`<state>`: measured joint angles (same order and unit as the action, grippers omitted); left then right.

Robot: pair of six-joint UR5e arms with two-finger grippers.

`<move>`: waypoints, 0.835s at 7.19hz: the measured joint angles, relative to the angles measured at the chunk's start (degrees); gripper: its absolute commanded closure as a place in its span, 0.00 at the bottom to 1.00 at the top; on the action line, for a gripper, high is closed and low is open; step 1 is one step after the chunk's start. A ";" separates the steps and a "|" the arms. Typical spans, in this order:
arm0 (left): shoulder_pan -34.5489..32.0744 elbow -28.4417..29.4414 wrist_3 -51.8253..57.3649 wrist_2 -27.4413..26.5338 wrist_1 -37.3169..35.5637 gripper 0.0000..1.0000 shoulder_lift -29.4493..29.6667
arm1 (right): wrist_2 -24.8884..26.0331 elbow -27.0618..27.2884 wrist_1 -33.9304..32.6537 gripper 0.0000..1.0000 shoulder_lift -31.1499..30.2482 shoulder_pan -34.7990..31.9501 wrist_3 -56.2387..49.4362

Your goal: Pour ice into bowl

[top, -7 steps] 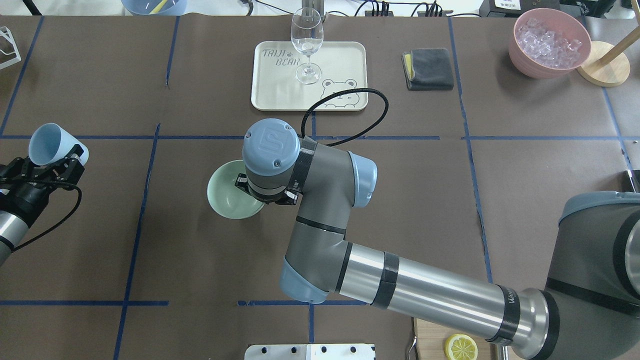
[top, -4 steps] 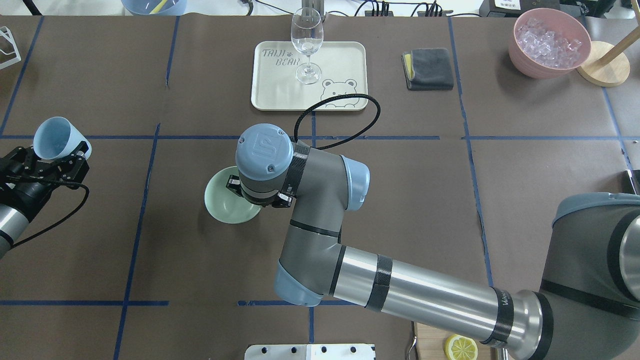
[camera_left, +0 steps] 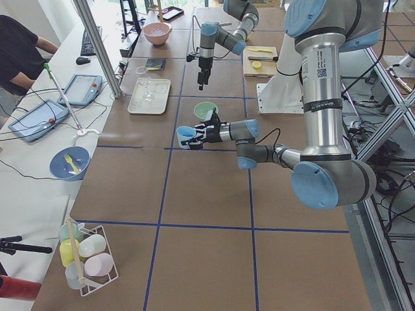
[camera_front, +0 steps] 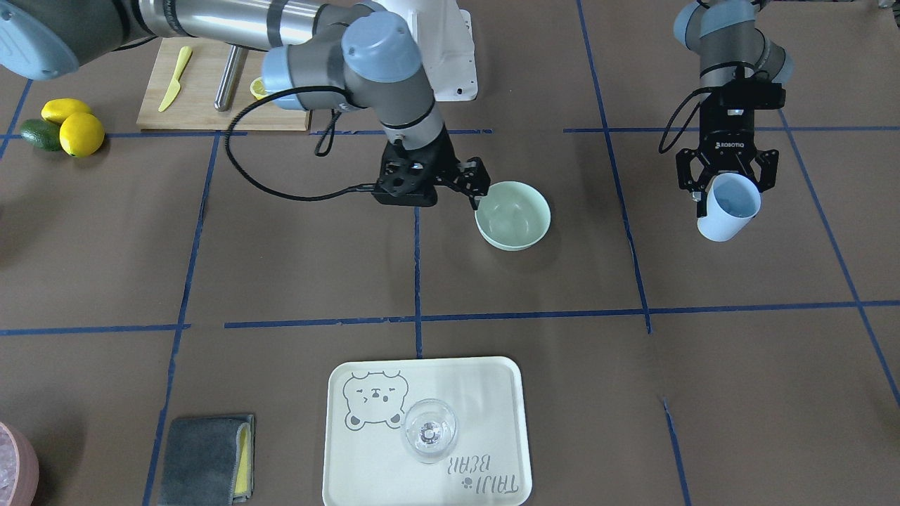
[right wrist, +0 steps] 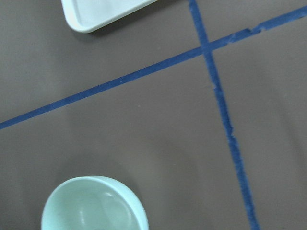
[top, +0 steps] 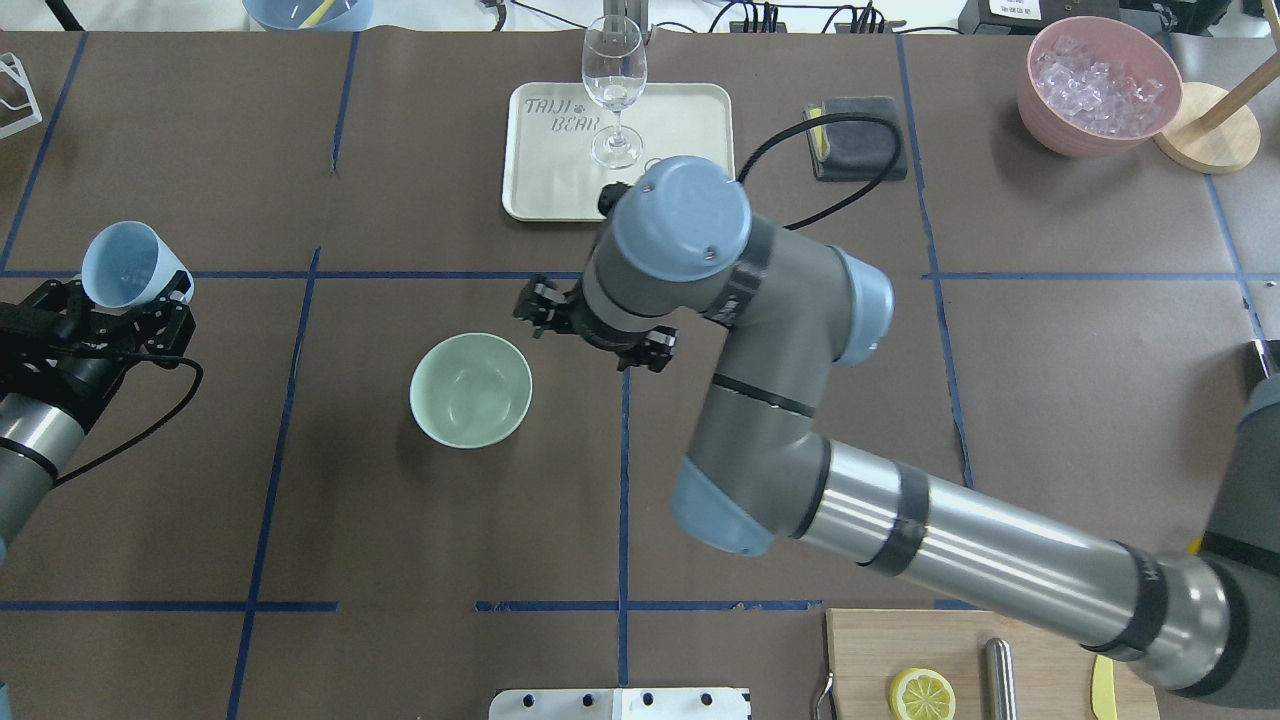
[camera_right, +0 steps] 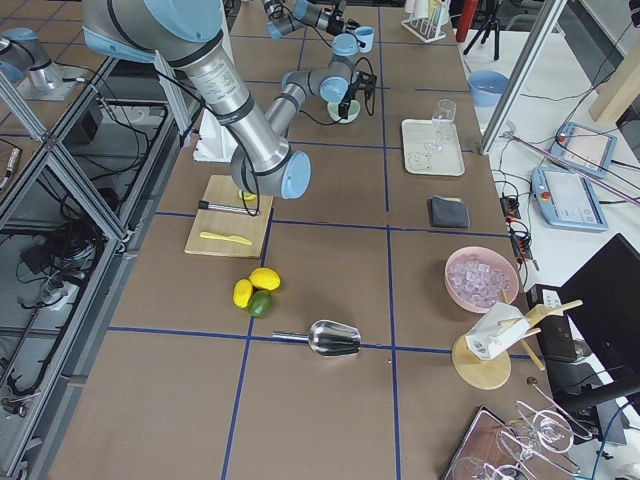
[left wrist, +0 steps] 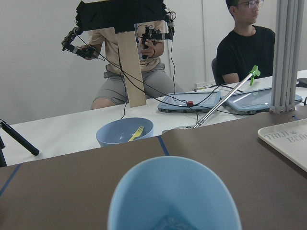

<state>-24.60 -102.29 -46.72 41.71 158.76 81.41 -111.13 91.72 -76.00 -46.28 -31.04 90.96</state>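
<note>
The pale mint-green bowl [top: 470, 390] [camera_front: 513, 214] stands upright on the brown table and looks empty; its rim also shows in the right wrist view [right wrist: 93, 206]. My right gripper [camera_front: 479, 188] [top: 535, 308] hangs open just beside the bowl's rim, holding nothing. Far off on the robot's left, my left gripper [camera_front: 728, 186] [top: 120, 310] is shut on a light blue cup [top: 125, 265] [camera_front: 731, 209], which it holds tilted above the table. Glassy ice [left wrist: 170, 224] glints at the bottom of the cup [left wrist: 172, 196].
A cream tray [top: 560, 160] with a wine glass [top: 613, 80] lies beyond the bowl. A grey cloth [top: 855, 135] and a pink container [top: 1100, 85] sit far right. A cutting board [top: 950, 670] with a lemon half is near the robot. People sit across the table.
My right gripper let go of the bowl and pulled back to the right and away, leaving the bowl standing. My left gripper carried the cup slightly farther and toward the bowl.
</note>
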 measured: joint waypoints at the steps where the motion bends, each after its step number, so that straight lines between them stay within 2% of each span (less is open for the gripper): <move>1: 0.64 -1.63 0.01 -1.11 -8.60 1.00 2.51 | -0.96 5.61 -0.19 0.00 -5.86 -1.59 -1.10; 3: 3.46 -3.81 -0.03 -3.86 -23.03 1.00 8.19 | -1.48 13.13 -0.21 0.00 -14.70 -3.25 -3.73; 6: 11.38 -4.19 -0.02 -12.42 -39.55 1.00 16.15 | -1.47 15.15 0.05 0.00 -17.70 -3.49 -6.10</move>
<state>-13.22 -106.48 -46.74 29.29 119.21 97.56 -112.60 106.87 -75.94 -63.99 -34.54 84.86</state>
